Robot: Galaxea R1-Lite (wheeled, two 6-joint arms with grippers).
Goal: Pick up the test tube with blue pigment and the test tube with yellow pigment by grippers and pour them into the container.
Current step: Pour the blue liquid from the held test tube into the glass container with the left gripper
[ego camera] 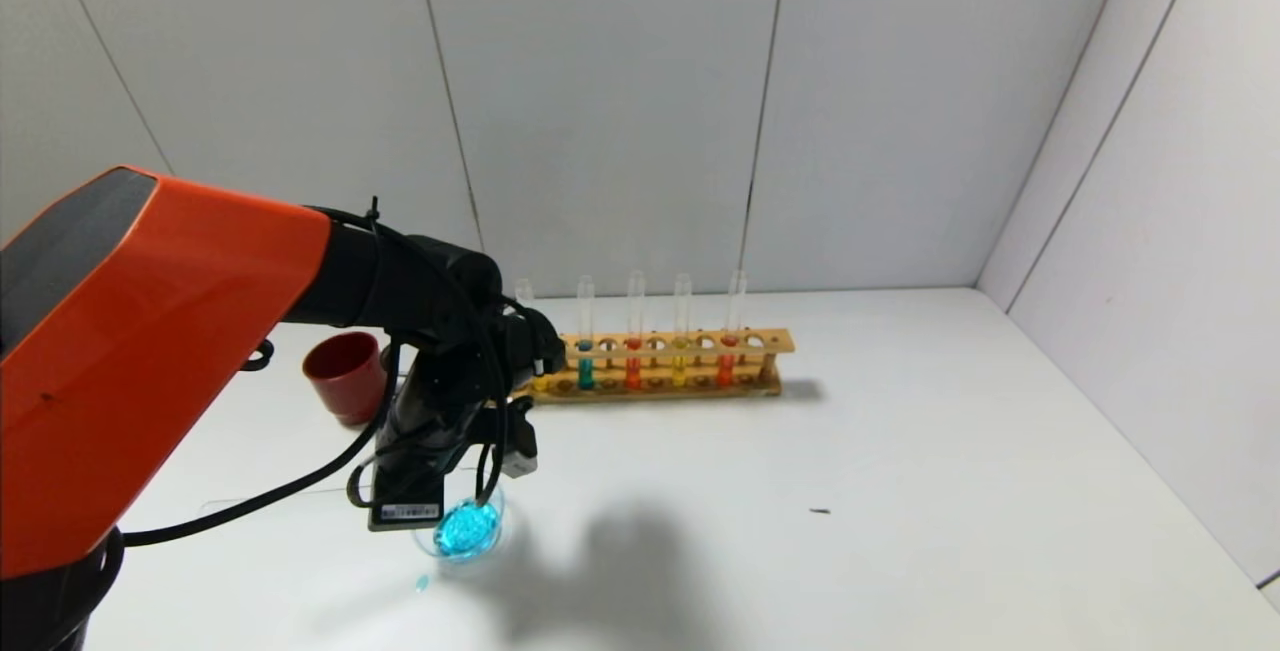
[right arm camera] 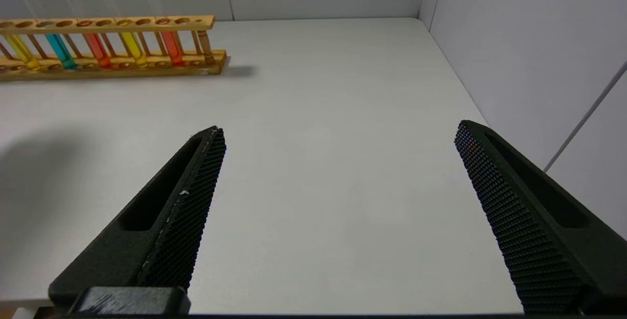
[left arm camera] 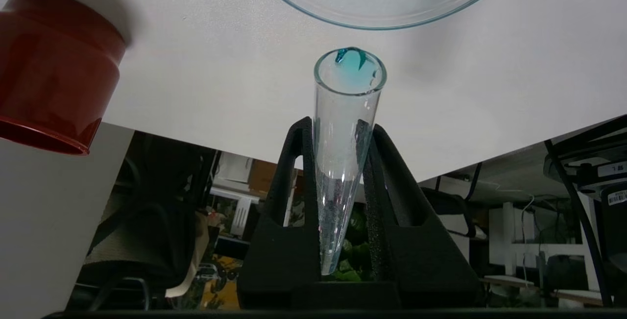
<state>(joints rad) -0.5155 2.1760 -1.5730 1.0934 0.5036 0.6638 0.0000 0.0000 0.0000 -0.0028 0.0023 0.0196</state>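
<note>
My left gripper [left arm camera: 339, 125] is shut on the test tube with blue pigment [left arm camera: 343, 162], which is tipped with its mouth close beside the container's rim [left arm camera: 382, 25]. The tube is nearly empty, with only a blue smear at its lip. In the head view the container [ego camera: 497, 506] holds bright blue liquid just below my left wrist. A test tube with yellow pigment [ego camera: 679, 363] stands in the wooden rack [ego camera: 660, 343]; another yellow one stands at the rack's left end [right arm camera: 22, 52]. My right gripper [right arm camera: 338, 128] hangs open over bare table, out of the head view.
A dark red cup [ego camera: 345, 376] stands left of the rack, behind my left arm. The rack also holds a teal tube [ego camera: 585, 371] and orange-red tubes [ego camera: 632, 371]. A small blue drop [ego camera: 422, 583] lies on the table in front of the container. White walls close the back and right.
</note>
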